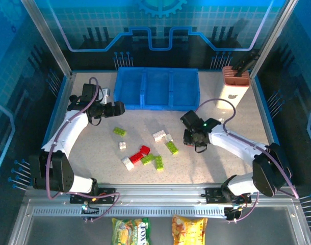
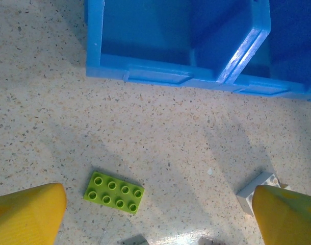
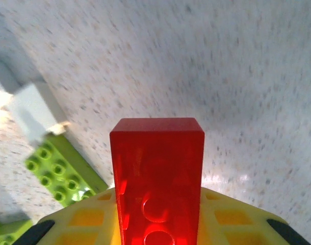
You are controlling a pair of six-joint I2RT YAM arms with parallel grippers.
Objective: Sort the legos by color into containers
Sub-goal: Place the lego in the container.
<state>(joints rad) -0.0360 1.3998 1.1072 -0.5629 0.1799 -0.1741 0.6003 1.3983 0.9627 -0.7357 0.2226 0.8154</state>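
Right of centre in the top view, the right gripper hangs low over the speckled table. Its wrist camera shows the jaws clamped on a red brick, which stands on end between the yellow fingers with the table blurred beyond. At the left of that view lie a lime brick and, touching its upper end, a white brick. At upper left of the top view the left gripper sits just beside the lower left corner of the blue tray, jaws spread wide and holding nothing. From its wrist, an eight-stud green brick lies flat between the two fingertips, and a white block shows beside the right-hand one. The tray's three compartments run across the upper centre. Below it, mid-frame, more legos are scattered on the table — among them a second red brick.
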